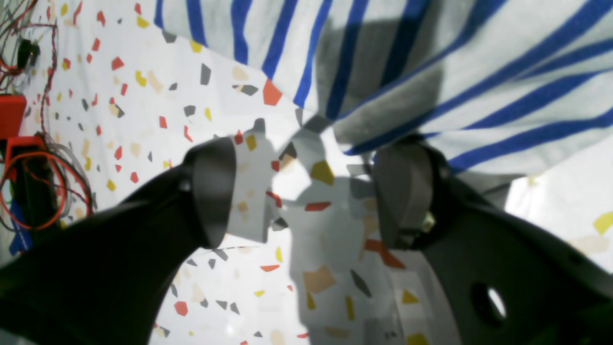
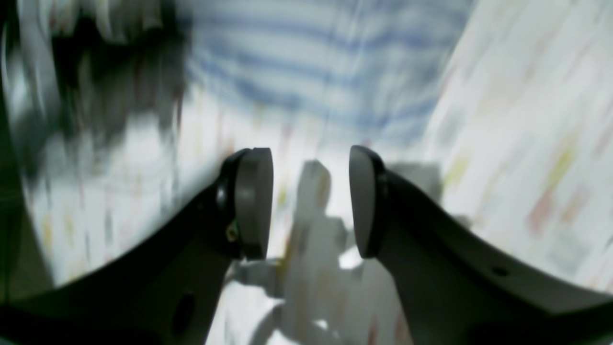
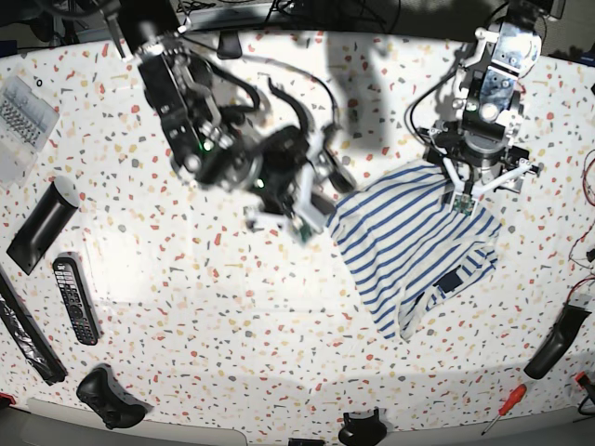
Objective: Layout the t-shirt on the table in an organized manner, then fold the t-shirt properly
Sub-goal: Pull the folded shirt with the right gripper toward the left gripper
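Note:
The white t-shirt (image 3: 418,246) with blue stripes lies crumpled on the speckled table (image 3: 204,307), right of the middle, with its dark neck label (image 3: 453,279) showing. My left gripper (image 3: 462,193) is over the shirt's far edge. In the left wrist view it (image 1: 306,196) is open and empty over bare table, and the shirt's hem (image 1: 431,86) lies against the tip of one finger (image 1: 402,196). My right gripper (image 3: 311,216) is just left of the shirt. The blurred right wrist view shows it (image 2: 309,201) open and empty, with the striped shirt (image 2: 311,72) ahead.
A remote control (image 3: 74,299), a black bar (image 3: 42,228) and a game controller (image 3: 112,398) lie at the left. A clear box (image 3: 19,111) is at the far left. A screwdriver (image 3: 502,409) and a black handle (image 3: 553,348) lie at the right. Red wires (image 1: 28,167) are at the table edge.

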`<state>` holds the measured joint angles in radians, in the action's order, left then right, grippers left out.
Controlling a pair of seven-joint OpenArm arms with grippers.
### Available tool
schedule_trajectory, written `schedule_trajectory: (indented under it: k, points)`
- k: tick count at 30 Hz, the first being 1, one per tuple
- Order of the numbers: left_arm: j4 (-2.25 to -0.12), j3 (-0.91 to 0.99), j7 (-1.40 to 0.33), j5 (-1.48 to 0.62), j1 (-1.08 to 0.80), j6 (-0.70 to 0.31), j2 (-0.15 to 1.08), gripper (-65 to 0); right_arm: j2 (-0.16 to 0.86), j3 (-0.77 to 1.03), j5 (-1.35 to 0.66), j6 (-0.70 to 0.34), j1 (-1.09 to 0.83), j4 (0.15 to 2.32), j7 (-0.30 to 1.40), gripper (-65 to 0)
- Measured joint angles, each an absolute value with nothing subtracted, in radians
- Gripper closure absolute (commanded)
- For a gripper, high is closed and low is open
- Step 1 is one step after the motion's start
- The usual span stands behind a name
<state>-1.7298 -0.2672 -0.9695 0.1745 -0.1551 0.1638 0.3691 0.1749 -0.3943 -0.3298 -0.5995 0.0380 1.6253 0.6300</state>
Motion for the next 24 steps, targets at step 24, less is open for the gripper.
schedule_trajectory:
  k: [24]
  points:
    - [-1.76, -0.268, -1.013, 0.173, -0.157, 0.163, 0.376, -41.7, -0.067, -0.391, -0.081, -0.565, 0.415, 0.817, 0.421, -25.4]
